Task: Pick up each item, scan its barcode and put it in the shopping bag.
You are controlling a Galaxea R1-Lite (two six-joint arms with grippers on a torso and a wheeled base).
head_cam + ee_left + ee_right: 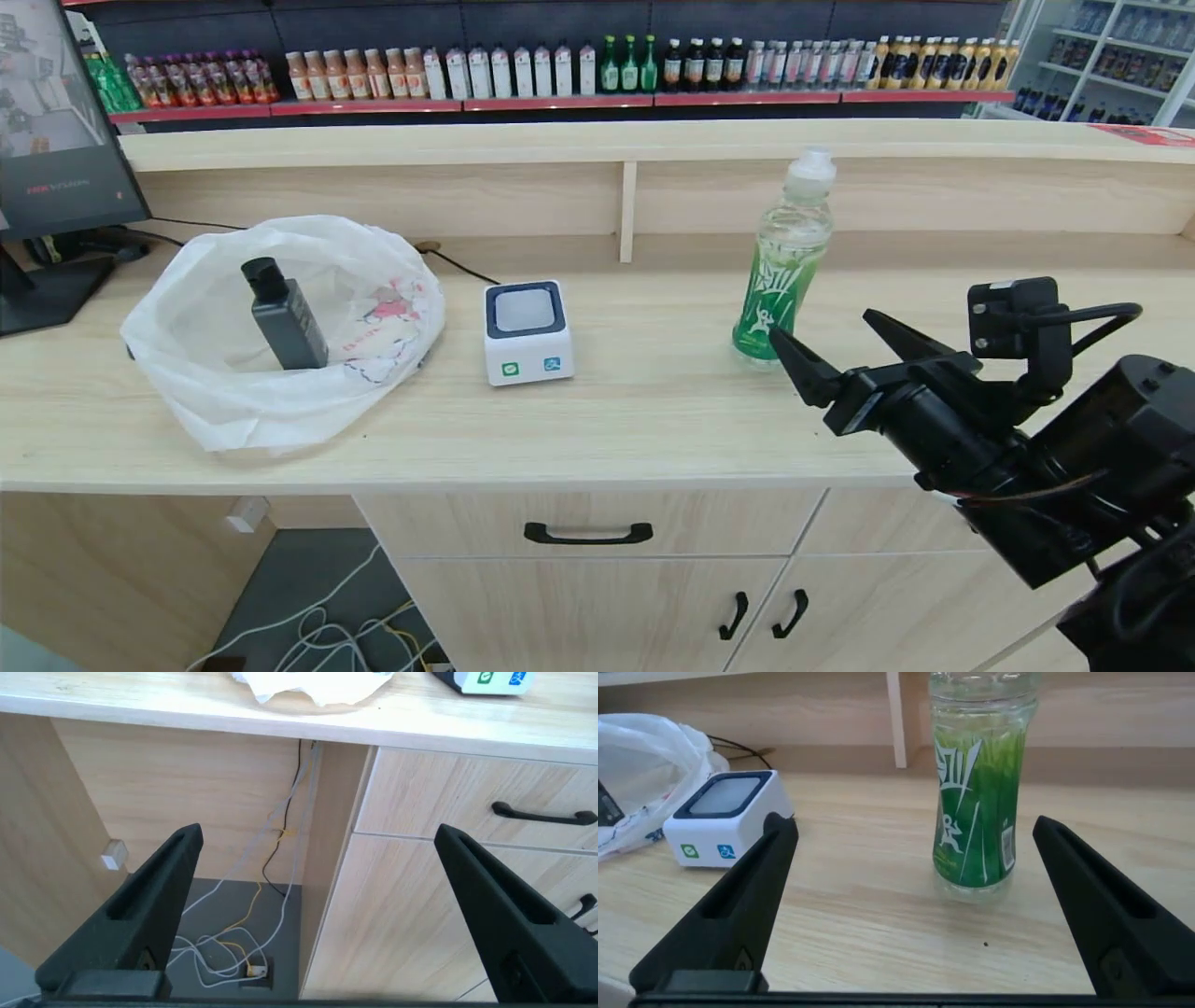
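A clear bottle with a green label (786,261) (979,784) stands upright on the right part of the wooden counter (653,401). My right gripper (836,345) (915,915) is open just in front of it, empty, a short way off. A white cube scanner (527,332) (722,817) sits at the counter's middle. A white plastic shopping bag (280,327) (640,775) lies open on the left with a dark bottle (284,315) standing inside. My left gripper (318,915) hangs open and empty in front of the counter edge, facing the cabinet front.
A monitor (56,140) stands at the far left with a cable running behind the bag. A raised wooden ledge (653,149) backs the counter. Below are a drawer (588,532) (545,815) and cabinet doors. Cables lie on the floor (234,943).
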